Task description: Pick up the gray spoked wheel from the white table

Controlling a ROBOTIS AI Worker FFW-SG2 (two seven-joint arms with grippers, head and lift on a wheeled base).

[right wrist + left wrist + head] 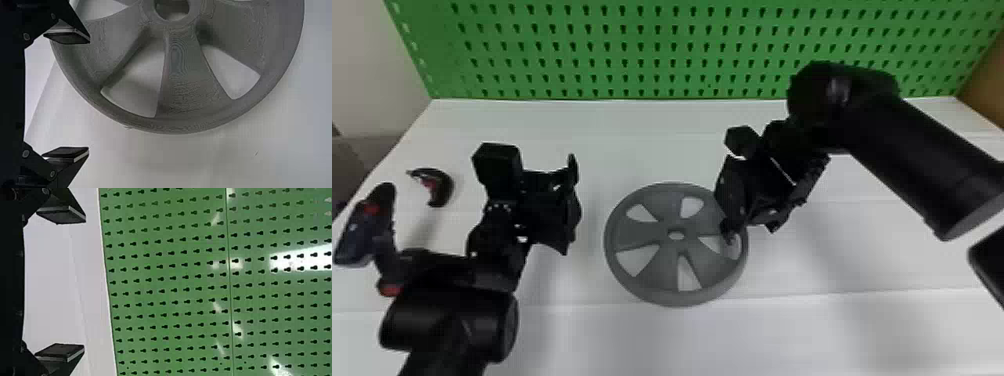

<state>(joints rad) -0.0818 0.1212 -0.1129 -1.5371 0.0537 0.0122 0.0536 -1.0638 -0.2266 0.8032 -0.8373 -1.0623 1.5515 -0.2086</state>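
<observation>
The gray spoked wheel (659, 267) lies flat on the white table (677, 342), near the middle of the head view. Over the wheel's right edge hangs my right gripper (751, 231), open, one finger overlapping the rim area. Its wrist view has the right gripper (89, 94) with fingers wide apart and the wheel (184, 86) beyond them; whether a finger touches the wheel I cannot tell. Left of the wheel, apart from it, my left gripper (573, 205) is open and empty. In its own wrist view the left gripper (84, 283) faces the pegboard.
A green pegboard (642, 50) stands along the table's back edge. At the far left are a small dark curved object with red (439, 187) and a dark blue and black piece with red parts (362, 230), close to the left arm.
</observation>
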